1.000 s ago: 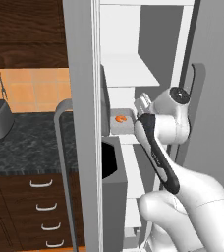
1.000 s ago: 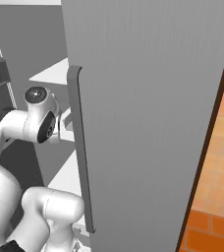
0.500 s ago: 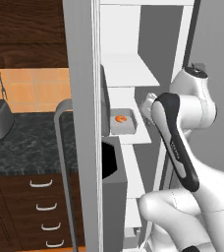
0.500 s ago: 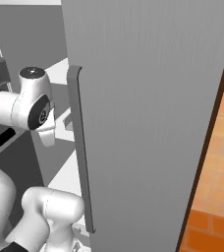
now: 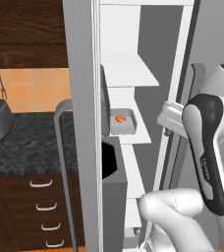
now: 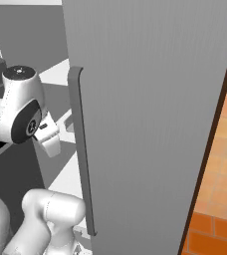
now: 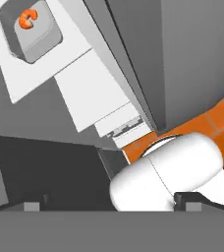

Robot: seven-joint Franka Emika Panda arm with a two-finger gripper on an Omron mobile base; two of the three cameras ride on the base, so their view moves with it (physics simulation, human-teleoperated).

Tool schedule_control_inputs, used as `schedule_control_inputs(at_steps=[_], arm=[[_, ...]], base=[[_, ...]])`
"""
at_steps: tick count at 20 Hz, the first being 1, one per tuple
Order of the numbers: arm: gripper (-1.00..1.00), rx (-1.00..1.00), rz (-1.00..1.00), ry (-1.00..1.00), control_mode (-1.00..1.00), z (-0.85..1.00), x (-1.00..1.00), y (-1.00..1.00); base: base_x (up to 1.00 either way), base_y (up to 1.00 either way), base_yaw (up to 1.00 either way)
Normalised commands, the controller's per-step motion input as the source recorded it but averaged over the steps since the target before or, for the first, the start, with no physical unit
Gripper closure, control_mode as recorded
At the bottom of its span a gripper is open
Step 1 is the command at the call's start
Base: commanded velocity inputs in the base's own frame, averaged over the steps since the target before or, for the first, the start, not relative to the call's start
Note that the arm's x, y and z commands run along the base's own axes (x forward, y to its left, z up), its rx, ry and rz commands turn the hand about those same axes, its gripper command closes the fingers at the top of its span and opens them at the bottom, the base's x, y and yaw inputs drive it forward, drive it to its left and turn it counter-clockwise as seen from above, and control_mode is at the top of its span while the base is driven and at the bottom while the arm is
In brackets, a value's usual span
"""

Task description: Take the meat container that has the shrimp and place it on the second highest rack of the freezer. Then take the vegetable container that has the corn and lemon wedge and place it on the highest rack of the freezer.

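Already parked: meat container (image 5: 122, 122) with the shrimp (image 5: 119, 118) sits on a white rack (image 5: 136, 132) of the freezer (image 5: 133, 74), one level below the highest rack (image 5: 128, 69). Seen from the tool (image 7: 109, 205), lies well ahead and off toward the upper left of the hand view, well apart, nothing touching. Tool spread wide and empty, tips clear of every shelf. Judged next: find the vegetable container with corn and lemon wedge, whose direction from the tool cannot be told, then aim one shelf above the shrimp tray.
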Motion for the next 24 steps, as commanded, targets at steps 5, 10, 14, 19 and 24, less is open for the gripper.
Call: schedule_control_inputs(at_steps=[5,10,14,19,24], arm=[[-1.0,-0.1,0.4,-0.19,-1.0,0.0,-0.09,-0.02],[-1.0,-0.04,0.07,-0.01,1.0,0.0,-0.04,0.0],[-1.0,0.0,0.0,0.0,1.0,0.0,0.0,0.0],[-1.0,0.0,0.0,0.0,1.0,0.0,0.0,0.0],[-1.0,0.0,0.0,0.0,1.0,0.0,0.0,0.0]], base=[[0.0,0.0,0.0],[-0.55,-0.01,0.07],[-1.0,-0.08,0.07],[-0.95,-0.13,0.51],[-0.56,0.08,0.81]])
